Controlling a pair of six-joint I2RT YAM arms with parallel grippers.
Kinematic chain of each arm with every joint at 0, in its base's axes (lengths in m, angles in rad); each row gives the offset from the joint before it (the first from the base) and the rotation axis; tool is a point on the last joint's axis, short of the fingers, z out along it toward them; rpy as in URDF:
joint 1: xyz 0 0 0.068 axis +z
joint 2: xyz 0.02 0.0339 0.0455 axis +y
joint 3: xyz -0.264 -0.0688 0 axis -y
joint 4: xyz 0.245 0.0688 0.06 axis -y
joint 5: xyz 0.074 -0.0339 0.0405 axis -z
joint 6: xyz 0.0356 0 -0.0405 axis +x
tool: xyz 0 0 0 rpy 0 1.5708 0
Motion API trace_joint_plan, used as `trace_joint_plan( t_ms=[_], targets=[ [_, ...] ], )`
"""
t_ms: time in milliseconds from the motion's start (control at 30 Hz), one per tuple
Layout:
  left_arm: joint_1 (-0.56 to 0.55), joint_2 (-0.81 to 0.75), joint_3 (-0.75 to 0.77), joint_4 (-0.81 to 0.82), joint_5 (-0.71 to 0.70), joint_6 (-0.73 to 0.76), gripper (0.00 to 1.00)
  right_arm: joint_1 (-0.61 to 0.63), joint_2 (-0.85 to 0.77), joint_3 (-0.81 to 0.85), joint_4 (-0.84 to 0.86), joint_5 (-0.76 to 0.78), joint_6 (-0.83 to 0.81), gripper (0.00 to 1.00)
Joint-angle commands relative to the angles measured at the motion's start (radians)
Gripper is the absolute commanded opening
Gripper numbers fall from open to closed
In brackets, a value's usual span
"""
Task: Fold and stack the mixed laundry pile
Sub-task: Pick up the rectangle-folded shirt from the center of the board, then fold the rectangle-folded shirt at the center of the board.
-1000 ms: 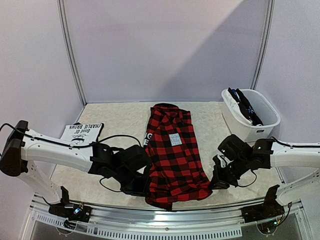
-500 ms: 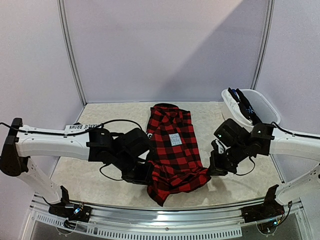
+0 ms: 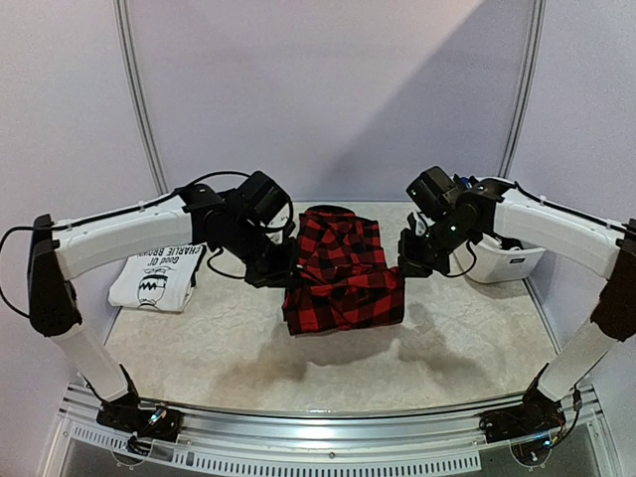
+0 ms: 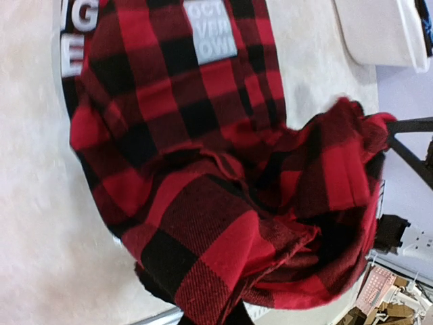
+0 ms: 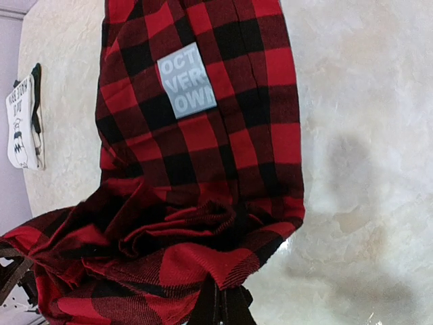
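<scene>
Left jaws and right jaws are each clamped on a raised hem corner of the red-black plaid garment (image 3: 343, 283), mid-frame, its collar end lying on the surface (image 3: 467, 338). Best to carry both corners level toward the frame's top, laying hem squarely onto collar.

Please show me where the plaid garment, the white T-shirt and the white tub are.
plaid garment (image 3: 343, 296), top external view, on its raised near part.
white T-shirt (image 3: 154, 280), top external view, on its printed front.
white tub (image 4: 379, 30), left wrist view, on its outer wall.
</scene>
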Motion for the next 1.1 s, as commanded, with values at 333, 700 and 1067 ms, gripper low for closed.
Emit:
trace_joint_plan(
  t_ms=[333,700,1067],
  targets=[
    [0.209,0.315,0.340,-0.152,0.018,0.138,0.00,-0.159,0.392,0.389,-0.027,-0.067,-0.185,0.00],
    [0.296,0.558,0.538,-0.178,0.048,0.194,0.00,-0.219,0.641,0.614,-0.032,-0.075,-0.194,0.00],
    [0.335,0.716,0.692,-0.181,0.073,0.242,0.00,-0.253,0.781,0.709,0.001,-0.082,-0.162,0.00]
  ],
)
